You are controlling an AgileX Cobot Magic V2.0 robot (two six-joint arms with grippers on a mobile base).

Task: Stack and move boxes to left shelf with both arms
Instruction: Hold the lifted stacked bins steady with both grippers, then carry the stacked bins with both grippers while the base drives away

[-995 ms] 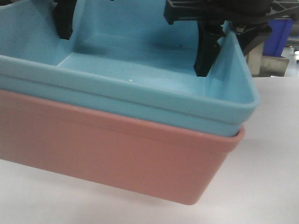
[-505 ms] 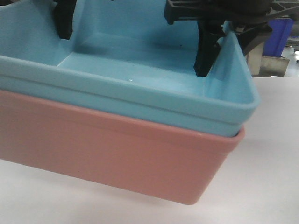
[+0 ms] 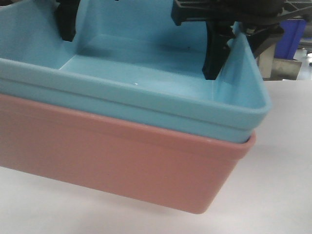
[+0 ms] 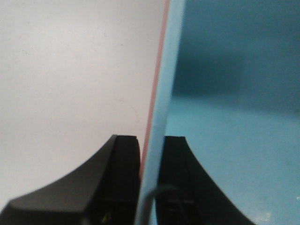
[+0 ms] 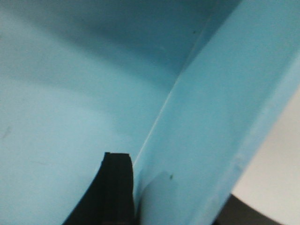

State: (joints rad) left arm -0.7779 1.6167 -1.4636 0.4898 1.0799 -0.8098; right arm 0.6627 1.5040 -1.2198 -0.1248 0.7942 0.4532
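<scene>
The light blue box (image 3: 146, 73) sits nested inside the salmon pink box (image 3: 112, 156), and the stack fills the front view, tilted down to the right. My left gripper (image 4: 151, 157) is shut on the stack's left wall. One finger (image 4: 122, 183) is outside by the pink edge and the other finger (image 4: 180, 183) is inside the blue box (image 4: 234, 117). In the front view the inner finger (image 3: 66, 22) shows at the top left. My right gripper (image 5: 178, 197) clamps the right wall of the blue box (image 5: 211, 117), with its inner finger (image 3: 217, 48) against it. The left shelf is out of view.
A white tabletop (image 3: 282, 185) lies under and to the right of the stack, with a soft shadow beneath the pink box. A dark blue crate (image 3: 292, 34) and a beige block (image 3: 280, 66) stand behind the right corner.
</scene>
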